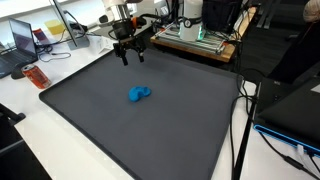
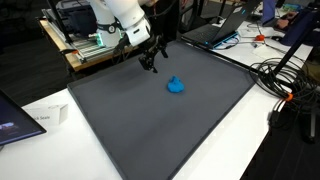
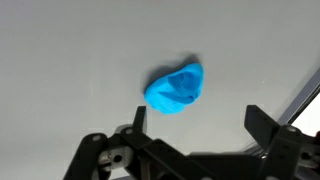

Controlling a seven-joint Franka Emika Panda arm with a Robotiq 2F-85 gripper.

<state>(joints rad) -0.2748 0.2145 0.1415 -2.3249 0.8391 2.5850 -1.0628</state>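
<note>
A small crumpled blue object, like a cloth or soft toy, lies near the middle of the dark grey mat; it shows in both exterior views. My gripper hangs above the mat's far part, clear of the blue object and holding nothing. From the wrist the blue object sits just above and left of the gap between my open fingers. The gripper is open, both black fingertips wide apart with bare mat between them.
A 3D printer or machine frame stands behind the mat. An orange drink can and a laptop lie beside the mat's edge. Cables trail off one side. A white paper rests near a corner.
</note>
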